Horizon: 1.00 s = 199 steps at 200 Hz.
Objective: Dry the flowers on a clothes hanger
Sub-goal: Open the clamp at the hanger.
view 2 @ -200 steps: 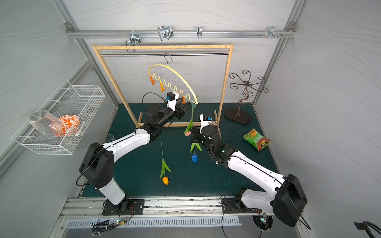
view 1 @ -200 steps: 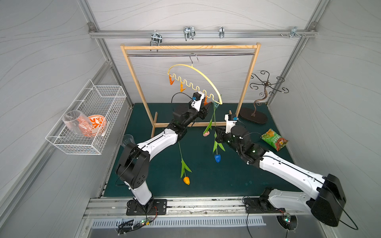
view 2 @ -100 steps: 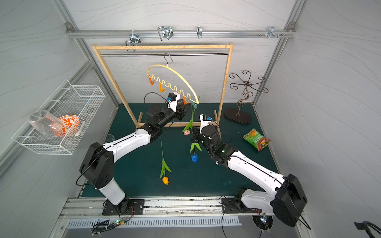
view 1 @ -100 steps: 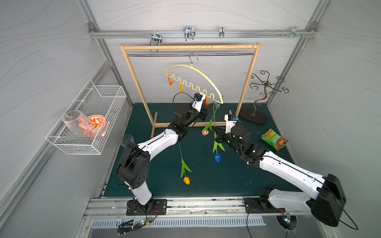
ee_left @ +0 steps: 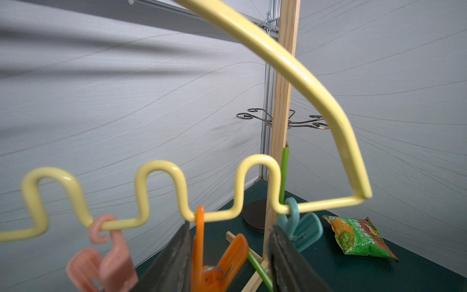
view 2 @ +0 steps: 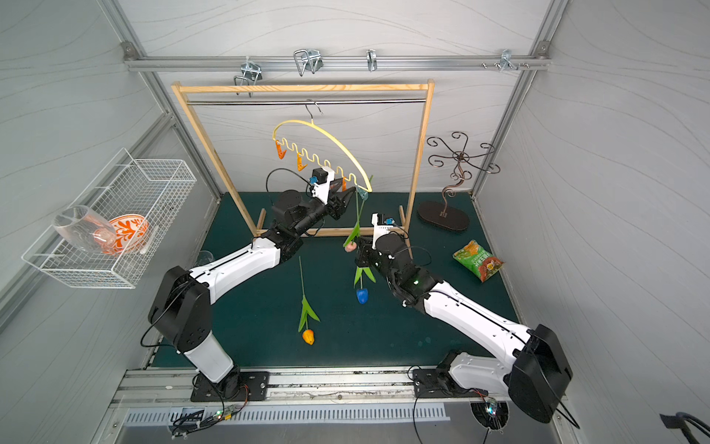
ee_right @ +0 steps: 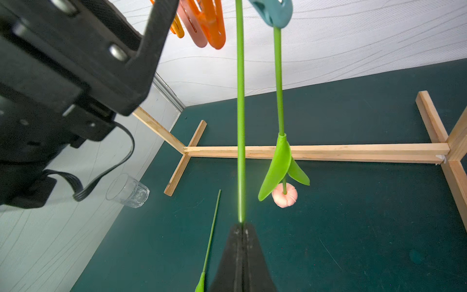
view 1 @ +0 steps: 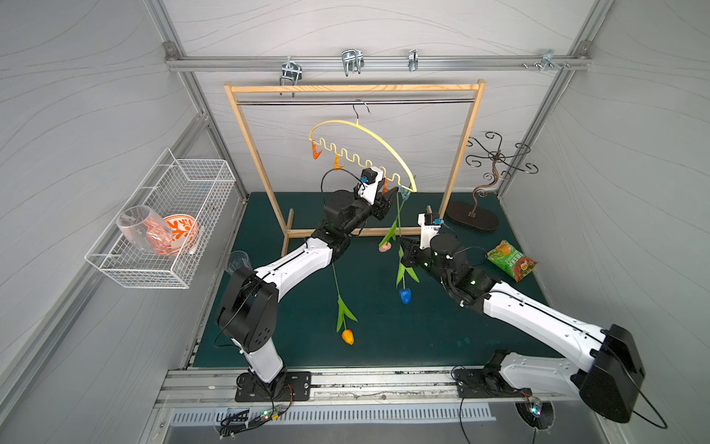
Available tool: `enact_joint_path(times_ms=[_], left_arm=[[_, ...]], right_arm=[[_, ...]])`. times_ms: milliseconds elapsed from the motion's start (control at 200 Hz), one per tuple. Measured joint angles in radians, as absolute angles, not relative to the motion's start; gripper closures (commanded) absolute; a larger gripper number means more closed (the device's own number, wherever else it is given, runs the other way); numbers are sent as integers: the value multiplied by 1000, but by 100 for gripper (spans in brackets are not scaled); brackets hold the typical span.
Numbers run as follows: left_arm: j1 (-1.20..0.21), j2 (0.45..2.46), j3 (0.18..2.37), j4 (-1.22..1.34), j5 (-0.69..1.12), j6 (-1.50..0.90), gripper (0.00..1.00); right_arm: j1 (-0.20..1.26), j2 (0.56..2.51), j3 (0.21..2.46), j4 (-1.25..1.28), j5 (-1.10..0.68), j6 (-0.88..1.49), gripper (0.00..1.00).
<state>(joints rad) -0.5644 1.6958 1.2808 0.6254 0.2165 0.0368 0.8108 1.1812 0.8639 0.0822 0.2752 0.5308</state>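
Note:
The pale yellow clothes hanger (view 1: 369,134) (view 2: 326,132) (ee_left: 303,73) hangs by its hook from the rack's rail. Of the flowers, the pink tulip (view 1: 384,247) (ee_right: 284,196) hangs head down from the teal clothespin (ee_left: 300,227) (ee_right: 275,12). My right gripper (view 1: 401,248) (view 2: 361,251) (ee_right: 241,225) is shut on the stem of the blue tulip (view 1: 404,296) (view 2: 361,296), whose stem rises beside the orange clothespin (ee_left: 217,257). Whether that pin grips it I cannot tell. My left gripper (view 1: 392,196) (ee_left: 228,240) stands open around this orange pin. The orange tulip (view 1: 347,337) (view 2: 308,337) lies on the mat.
The wooden rack (view 1: 353,88) spans the back of the green mat. A glass tumbler (view 1: 238,261) (ee_right: 127,191) stands by the left arm. A snack bag (view 1: 511,261) (ee_left: 358,237) and a metal stand (view 1: 495,161) are at the right. A wire basket (view 1: 161,230) hangs on the left wall.
The hanger has swung very slightly. The left arm has moved slightly; the right arm and the held blue tulip stay where they were.

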Motion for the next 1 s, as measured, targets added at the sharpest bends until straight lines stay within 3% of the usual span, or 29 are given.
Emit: enact_joint_path(times_ms=[485,815,995], left_arm=[[-577,1699,1281,620,215,41,41],[-584,1708,1282,600,198,50,49],[-587,1709,1285,599,188,50,49]], right_arm=[[811,1181,864,82,276,531,100],[810,1181,864,82,276,531,100],[809,1181,864,82,276,531,100]])
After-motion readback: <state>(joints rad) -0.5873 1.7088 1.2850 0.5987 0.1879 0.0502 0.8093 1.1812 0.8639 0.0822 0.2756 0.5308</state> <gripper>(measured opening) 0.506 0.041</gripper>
